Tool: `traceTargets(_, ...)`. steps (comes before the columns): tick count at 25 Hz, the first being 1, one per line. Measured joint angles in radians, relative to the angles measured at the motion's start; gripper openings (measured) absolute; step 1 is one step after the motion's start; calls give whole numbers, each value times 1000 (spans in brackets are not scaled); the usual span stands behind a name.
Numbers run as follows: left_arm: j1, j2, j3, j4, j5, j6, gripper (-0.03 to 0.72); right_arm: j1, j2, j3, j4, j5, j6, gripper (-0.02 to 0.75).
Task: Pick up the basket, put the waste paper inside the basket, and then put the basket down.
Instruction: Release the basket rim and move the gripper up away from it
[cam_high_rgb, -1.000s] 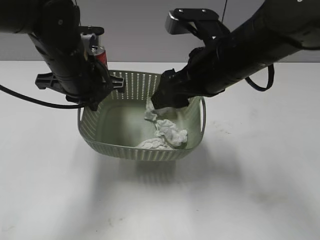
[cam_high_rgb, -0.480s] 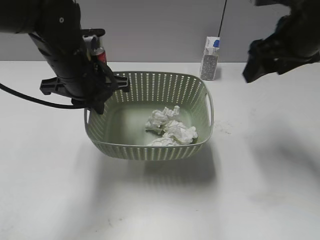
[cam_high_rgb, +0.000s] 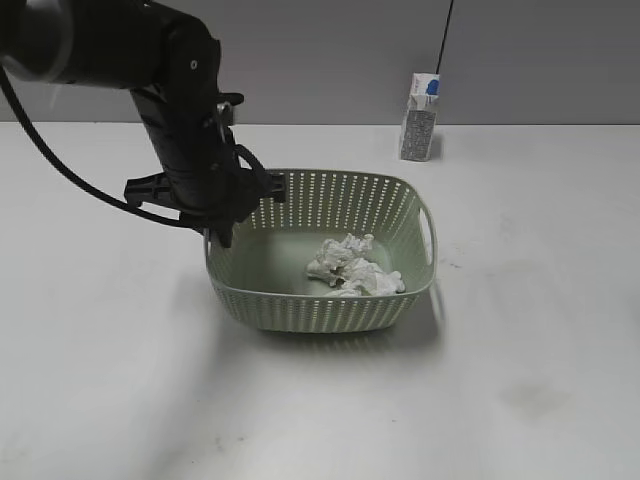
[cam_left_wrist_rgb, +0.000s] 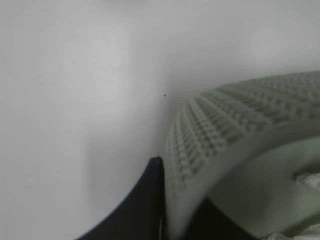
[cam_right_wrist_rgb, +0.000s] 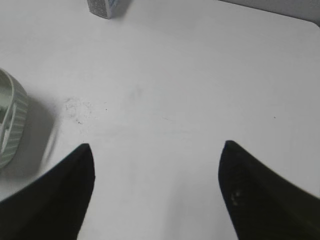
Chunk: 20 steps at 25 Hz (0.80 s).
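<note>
The pale green basket is in the middle of the table in the exterior view. Its slotted wall fills the right of the left wrist view. Crumpled white waste paper lies inside it at the right. My left gripper is shut on the basket's left rim; one dark finger is outside the wall and the other inside. My right gripper is open and empty over bare table; it is out of the exterior view. The basket's edge shows at the left of the right wrist view.
A white-and-blue carton stands upright at the back right of the table and shows in the right wrist view. A grey wall runs behind the table.
My right arm let the last paper wad go into the basket and withdrew out of the exterior view. My left arm carried the basket to the right and lower.
</note>
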Motion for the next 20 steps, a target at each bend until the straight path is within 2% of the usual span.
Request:
traceTargets(5, 0, 19, -10, -20, -28, 29, 1, -2, -217, 133, -1, 6, -5, 583)
traceTargets(8, 0, 19, -10, -23, -38, 58, 63, -2, -354, 248, -1, 6, -5, 583)
traceTargets(11, 0, 19, -11, -26, -44, 82, 242, -2, -495, 384, -1, 7, -5, 582)
traceTargets(14, 0, 19, -11, -32, -42, 118, 494, -2, -642, 532, -1, 10, 6, 582)
traceTargets(16, 0, 19, -12, -33, -26, 131, 602, -2, -750, 611, -1, 11, 21, 581)
traceTargets(17, 1, 19, -17, -35, -9, 140, 633, -2, -795, 649, -1, 14, 31, 581)
traceTargets(20, 13, 17, -36, -37, 46, 176, 664, -2, -938, 735, -1, 25, 61, 581)
